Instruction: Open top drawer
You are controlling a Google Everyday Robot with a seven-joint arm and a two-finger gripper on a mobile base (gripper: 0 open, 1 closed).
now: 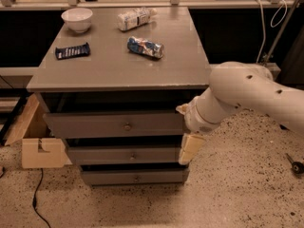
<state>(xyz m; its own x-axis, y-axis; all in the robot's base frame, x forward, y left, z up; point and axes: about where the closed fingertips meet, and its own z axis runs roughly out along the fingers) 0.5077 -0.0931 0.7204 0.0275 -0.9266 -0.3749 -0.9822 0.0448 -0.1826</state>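
Observation:
The top drawer [114, 125] is the widest grey front, just under the grey cabinet top [118, 68], with a small round metal knob [127, 126] at its centre. A dark gap shows above the front. Two narrower grey drawers [128, 156] sit below it. My gripper [186, 129] hangs at the right end of the top drawer's front, well right of the knob, on the white arm [247, 91] that comes in from the right. Its cream fingers [190, 148] stand apart and hold nothing.
On the cabinet top lie a white bowl [77, 19], a dark snack pack [72, 51], a blue and silver can and a lying bottle [136, 18]. A cardboard box [40, 151] stands at the cabinet's left. A black cable [35, 201] runs over the speckled floor.

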